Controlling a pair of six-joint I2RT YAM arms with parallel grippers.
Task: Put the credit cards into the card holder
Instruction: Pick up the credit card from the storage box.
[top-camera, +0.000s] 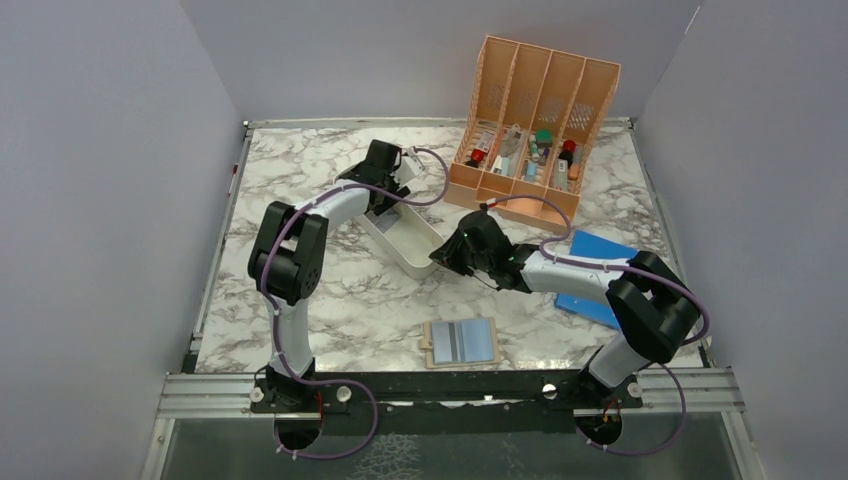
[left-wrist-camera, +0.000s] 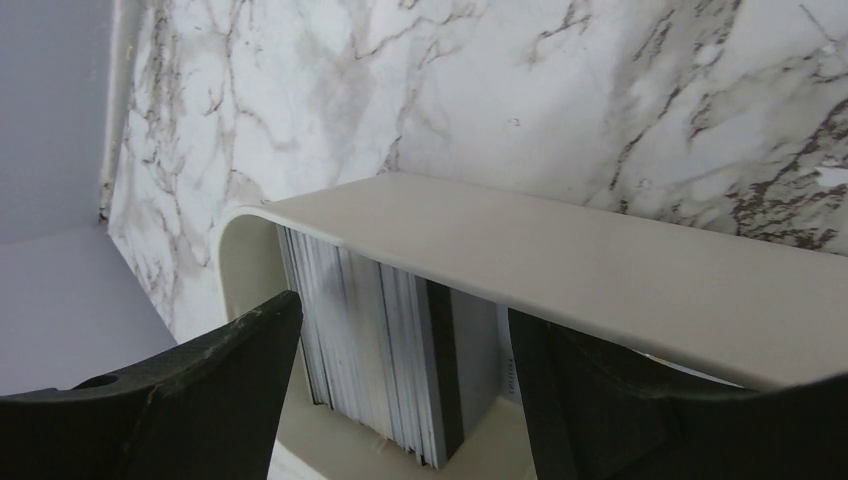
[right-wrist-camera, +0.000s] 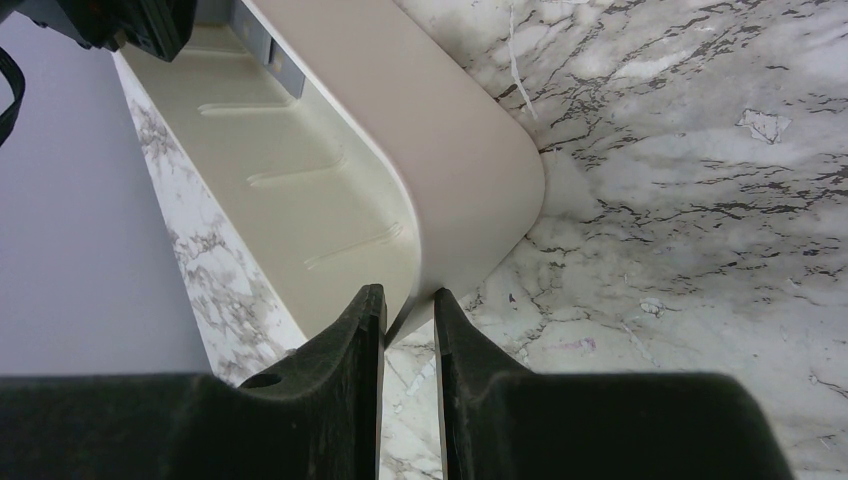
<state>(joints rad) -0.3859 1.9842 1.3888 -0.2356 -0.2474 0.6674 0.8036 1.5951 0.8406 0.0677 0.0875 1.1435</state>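
Observation:
A stack of credit cards (left-wrist-camera: 372, 350), grey, pale and one black, stands on edge in the far end of a white tray (top-camera: 412, 245). My left gripper (left-wrist-camera: 400, 315) hangs over that end with its jaws wide open, one finger on each side of the stack and neither touching it. My right gripper (right-wrist-camera: 408, 305) is shut on the thin end wall of the tray (right-wrist-camera: 450, 150) at its near end. The card holder (top-camera: 460, 342) lies open on the table near the front edge, blue-grey inside up, apart from both grippers.
A peach slotted organizer (top-camera: 530, 120) with small items stands at the back right. A flat bright-blue rectangle (top-camera: 597, 270) lies under my right arm. The tray's long wall (left-wrist-camera: 560, 250) runs across the left wrist view. Grey walls close in both sides.

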